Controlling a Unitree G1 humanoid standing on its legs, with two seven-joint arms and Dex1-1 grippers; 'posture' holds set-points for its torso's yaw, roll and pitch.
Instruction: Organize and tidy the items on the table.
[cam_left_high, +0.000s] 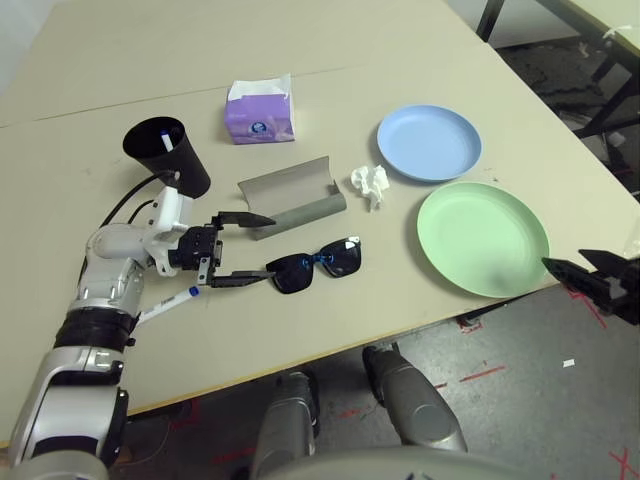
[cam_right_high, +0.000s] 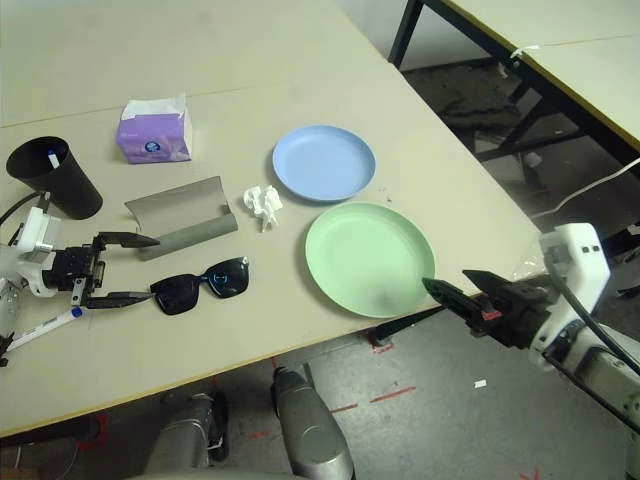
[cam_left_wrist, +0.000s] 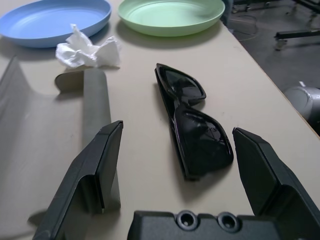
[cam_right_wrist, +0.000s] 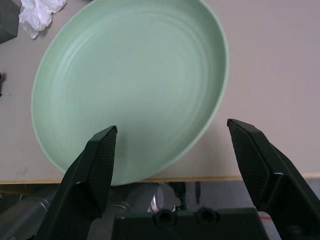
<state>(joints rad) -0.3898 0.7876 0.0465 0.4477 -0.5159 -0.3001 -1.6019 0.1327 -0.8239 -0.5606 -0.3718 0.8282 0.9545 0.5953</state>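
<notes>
Two plates lie on the desk (cam_left_high: 60, 180) in the head views: the blue plate (cam_left_high: 429, 142) farther back, the green plate (cam_left_high: 482, 238) near the front edge. Sunglasses (cam_left_high: 315, 265) lie just before the case (cam_left_high: 292, 197), tissue (cam_left_high: 370, 185) beside it, tissue box (cam_left_high: 260, 112) and cup (cam_left_high: 168, 153) behind. A marker (cam_left_high: 165, 305) lies under the left gripper (cam_left_high: 240, 250), spread, empty, pointing at the sunglasses. Left wrist view: one finger over the case, sunglasses between. Right wrist view: the right gripper (cam_right_wrist: 170, 135), spread and empty, faces the green plate.

Two plates (cam_left_high: 429, 142) (cam_left_high: 483, 238), two markers (cam_left_high: 165, 305) (cam_right_high: 51, 158), one cup (cam_left_high: 166, 154), sunglasses (cam_left_high: 316, 265), case (cam_left_high: 290, 196), tissue (cam_left_high: 370, 184), tissue box (cam_left_high: 260, 115)
</notes>
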